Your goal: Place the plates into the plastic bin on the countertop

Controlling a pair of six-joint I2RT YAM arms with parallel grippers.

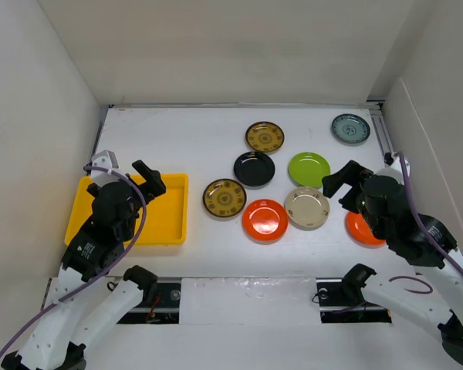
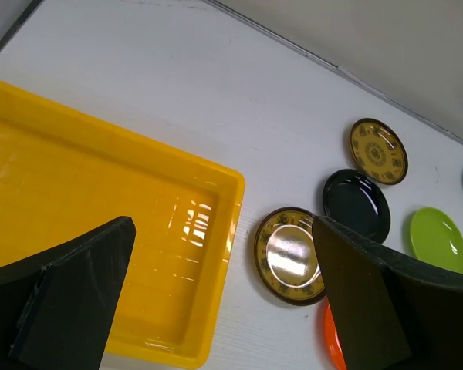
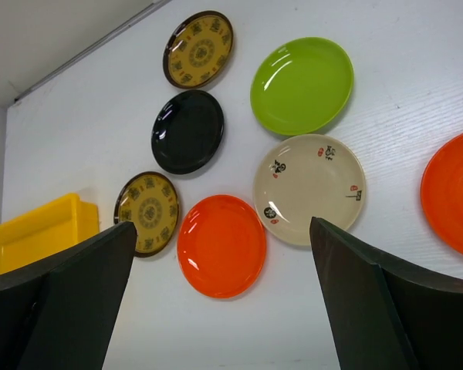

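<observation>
Claws spread wide and holding nothing, the left gripper [image 1: 149,179] hangs over the far edge of the plastic bin [image 1: 170,220], a shallow yellow tray at the left of the white countertop [image 1: 177,139]. The right gripper [image 1: 337,179], its fingers equally parted and bare, hangs above the right side of the surface, just right of the lime green plate [image 1: 309,169] and the beige plate [image 1: 307,207]. We count eight plates, all lying flat on the countertop to the right of the bin, none touching it. Nearest the bin is a brown-gold patterned plate [image 1: 224,197], just beside the bin's right wall in our left wrist view. To its right and slightly nearer sits an orange plate [image 1: 265,220], with the beige plate close against it on the right; we cannot tell whether the two touch. Farther back, the black plate [image 1: 254,169] lies beside the lime green one, and beyond the black plate rests a second brown-gold plate [image 1: 265,137]. In the far right corner, well apart from the cluster, we see the grey-teal plate [image 1: 350,129]. A second orange plate [image 1: 356,230] lies at the near right, partly hidden under the right arm [image 1: 405,231].
</observation>
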